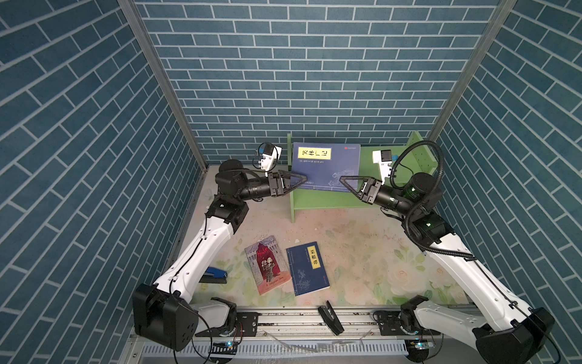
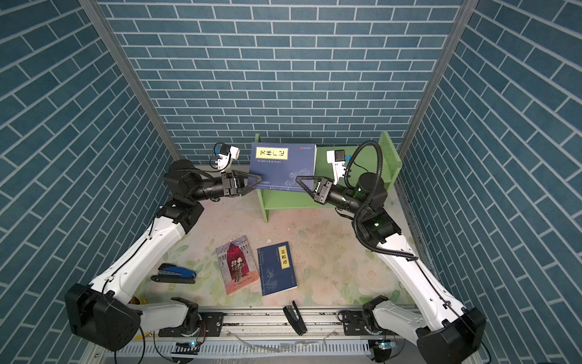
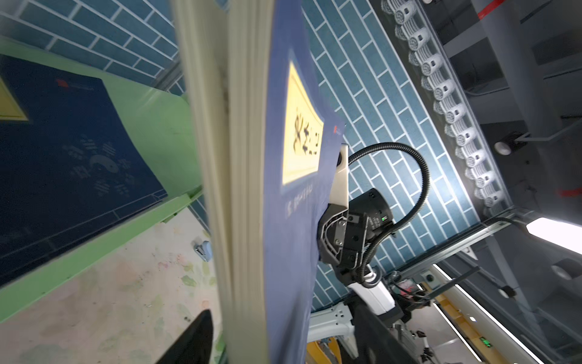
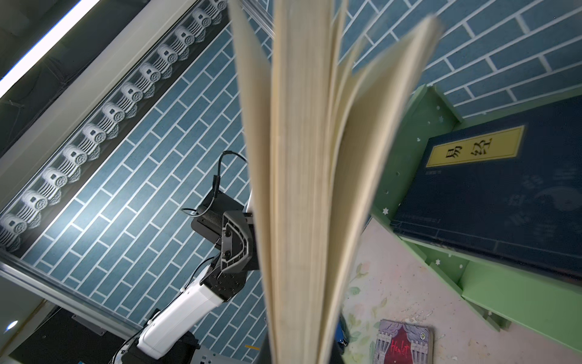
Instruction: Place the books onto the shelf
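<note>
A dark blue book (image 1: 326,165) with a yellow title label stands upright in front of the light green shelf (image 1: 330,203), between my two grippers. My right gripper (image 1: 345,182) is shut on its lower right corner, and in the right wrist view its cream pages (image 4: 302,189) fan out. My left gripper (image 1: 300,182) is open around the book's lower left edge, one dark finger (image 3: 195,337) standing clear of the pages. Both wrist views show another blue book (image 4: 491,195) lying on the shelf. A red-and-grey book (image 1: 267,264) and a blue book (image 1: 308,269) lie flat on the table.
A blue stapler (image 1: 215,274) lies by the left arm's lower link. A black clip-like part (image 1: 330,320) sits on the front rail. Brick-patterned walls close in the back and both sides. The shelf's drilled end panel (image 1: 422,154) stands behind the right wrist.
</note>
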